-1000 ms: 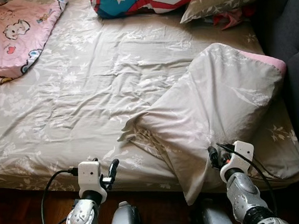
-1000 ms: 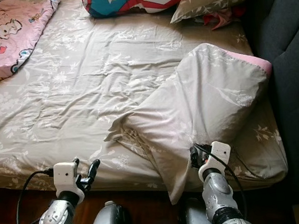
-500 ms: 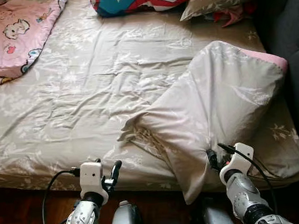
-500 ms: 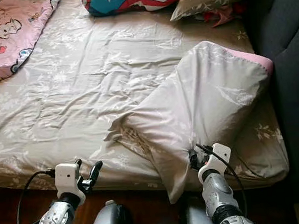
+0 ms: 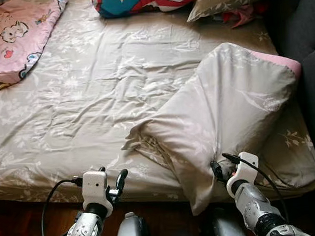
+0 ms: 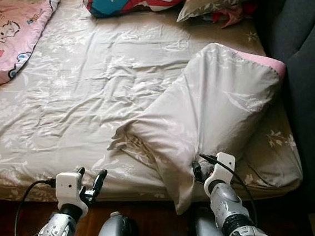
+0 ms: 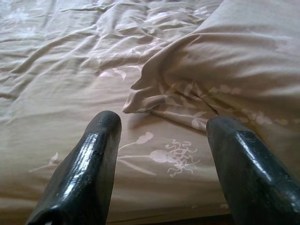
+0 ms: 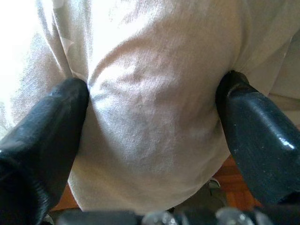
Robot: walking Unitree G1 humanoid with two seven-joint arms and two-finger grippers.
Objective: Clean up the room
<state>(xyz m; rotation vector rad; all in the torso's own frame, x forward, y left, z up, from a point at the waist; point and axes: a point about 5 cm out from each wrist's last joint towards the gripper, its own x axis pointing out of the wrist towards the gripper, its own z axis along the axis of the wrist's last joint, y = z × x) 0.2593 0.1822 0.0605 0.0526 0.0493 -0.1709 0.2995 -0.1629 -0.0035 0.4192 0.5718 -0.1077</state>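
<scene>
At the bed's (image 5: pixel 89 102) near edge, right gripper (image 8: pixel 150 122) spreads wide around the pillow's (image 5: pixel 229 105) corner; left gripper (image 7: pixel 161 154) hovers open.

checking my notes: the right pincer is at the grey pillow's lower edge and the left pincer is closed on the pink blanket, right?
Not quite. The right pincer is at the grey pillow, but the left pincer is open and empty, above the floral sheet at the bed's near edge, as the left wrist view shows. The pink blanket lies far across the bed.
</scene>
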